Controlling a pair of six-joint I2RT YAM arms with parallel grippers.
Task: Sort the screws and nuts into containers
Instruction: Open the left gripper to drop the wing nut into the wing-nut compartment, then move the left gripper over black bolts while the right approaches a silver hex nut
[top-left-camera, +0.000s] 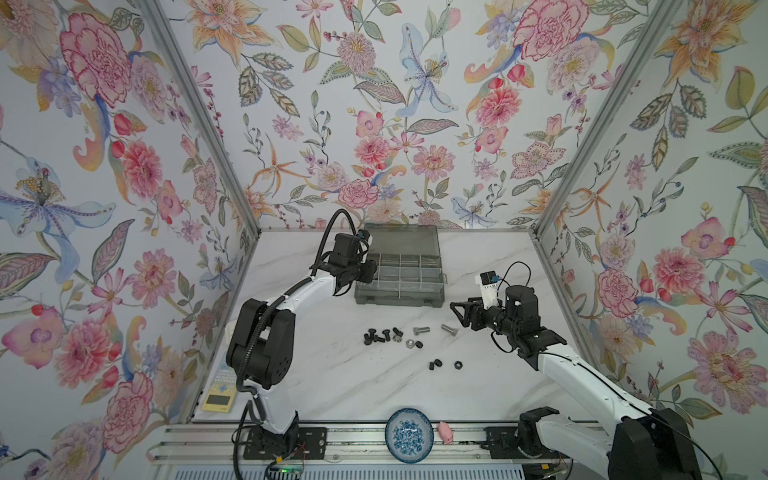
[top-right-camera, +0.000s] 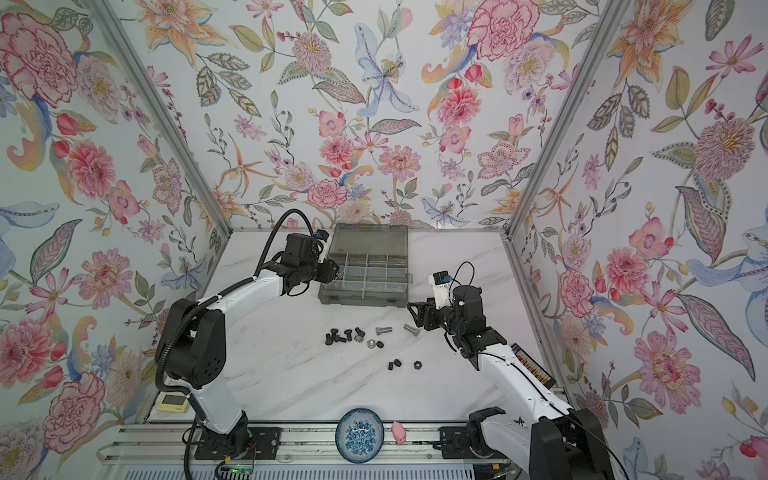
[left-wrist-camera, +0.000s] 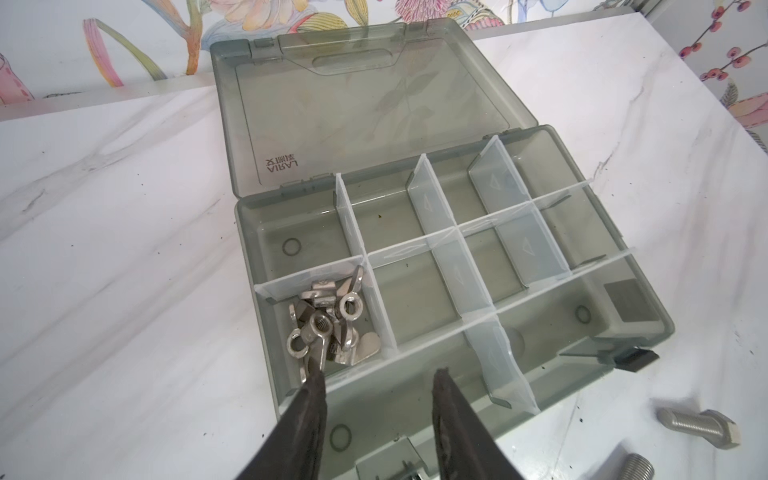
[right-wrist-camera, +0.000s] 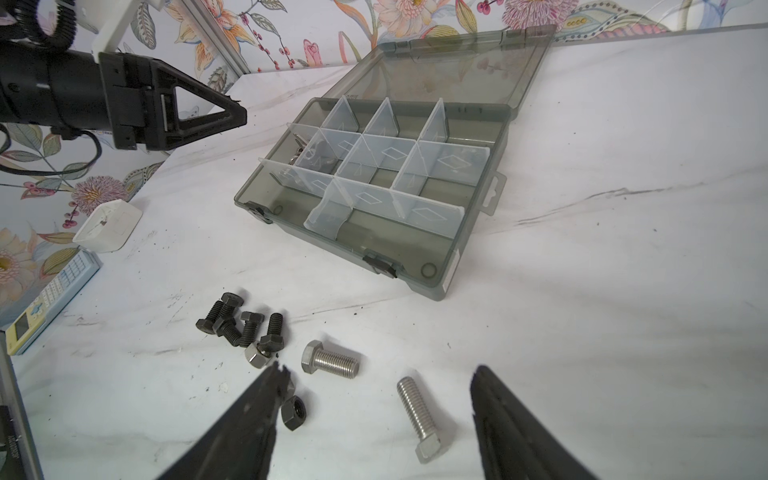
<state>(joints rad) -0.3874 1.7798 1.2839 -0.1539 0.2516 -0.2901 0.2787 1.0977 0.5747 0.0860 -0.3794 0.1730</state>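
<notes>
The grey organizer box (top-left-camera: 399, 297) lies open at the back of the table, its containers split by clear dividers (left-wrist-camera: 440, 245). Silver wing nuts (left-wrist-camera: 332, 328) are piled in one left compartment. My left gripper (left-wrist-camera: 378, 372) hovers open over the box's left edge (top-left-camera: 372, 270), one fingertip (left-wrist-camera: 313, 378) close by a wing nut. Black screws (top-left-camera: 380, 336) cluster on the table (right-wrist-camera: 241, 326), with two silver screws (top-left-camera: 421, 331) (top-left-camera: 449, 330) to their right. Loose nuts (top-left-camera: 410, 343) (top-left-camera: 458, 365) lie nearby. My right gripper (right-wrist-camera: 379, 368) is open above a silver screw (right-wrist-camera: 417, 415) (top-left-camera: 455, 309).
A blue-and-white bowl (top-left-camera: 409, 434) and a small pink object (top-left-camera: 446, 432) sit at the front rail. A yellow calculator (top-left-camera: 218, 395) lies by the left wall, beside a white box (right-wrist-camera: 108, 226). An abacus lies along the right wall.
</notes>
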